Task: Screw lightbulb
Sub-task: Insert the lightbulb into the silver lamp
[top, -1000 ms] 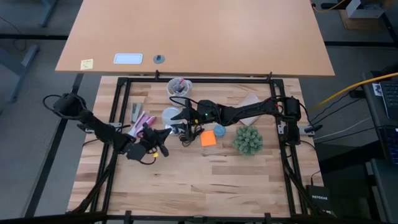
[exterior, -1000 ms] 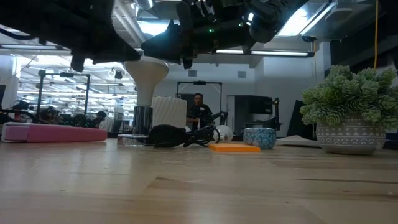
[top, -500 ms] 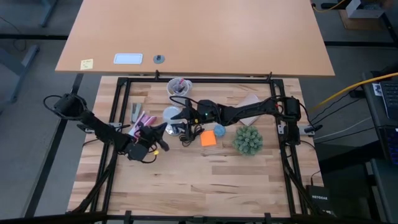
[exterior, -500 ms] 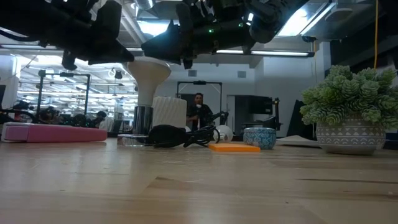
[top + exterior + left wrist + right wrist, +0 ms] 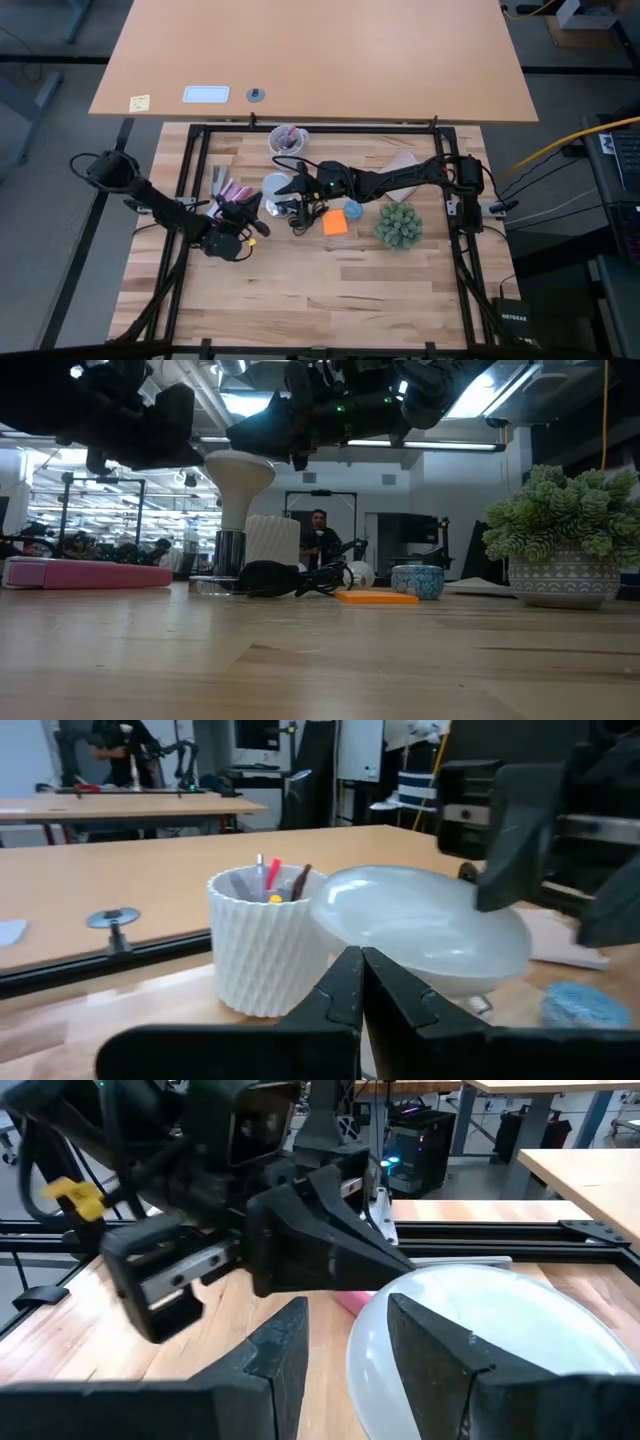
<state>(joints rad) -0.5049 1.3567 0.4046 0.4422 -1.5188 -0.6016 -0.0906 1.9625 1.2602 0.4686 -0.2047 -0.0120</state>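
Lightbulb: one, white and frosted [image 5: 238,472], standing dome-up on its narrow grey base; directly under the right gripper, dome at fingertip height.
Long axis: upright, base down on a shiny round socket [image 5: 229,552], so any turning goes about a vertical line.
Right gripper: [image 5: 289,186] over the dome, fingers [image 5: 432,1348] part open at the edge of the white curve; contact with the glass not clear, grip not confirmed.
Left gripper: [image 5: 250,208] just beside the bulb on the far side from the right arm, fingers [image 5: 345,988] pressed together, holding nothing, tips aimed at the dome.
Nearer arm: right, at the bulb's edge; left close but closed up and off to the side.
Key relation: right fingers at the dome's edge, both tips near its top; not yet ready for a squeeze then a twist about the upright axis.
Bulb from left gripper: ahead and to the right of the closed tips, near, with a white ribbed pen cup [image 5: 268,943] beyond and to one side of it.
Black cord: one, coiled [image 5: 290,578] on the wood near the socket, below the right gripper.
Orange sticky note: one [image 5: 335,222], flat, past the right gripper's wrist side.
Blue bowl: one [image 5: 418,581], near the note.
Potted plant: one [image 5: 399,225], well apart from both grippers.
Pink block: one [image 5: 85,573], on the left gripper's side.
Counts: two arms, one bulb, one socket, one pen cup.
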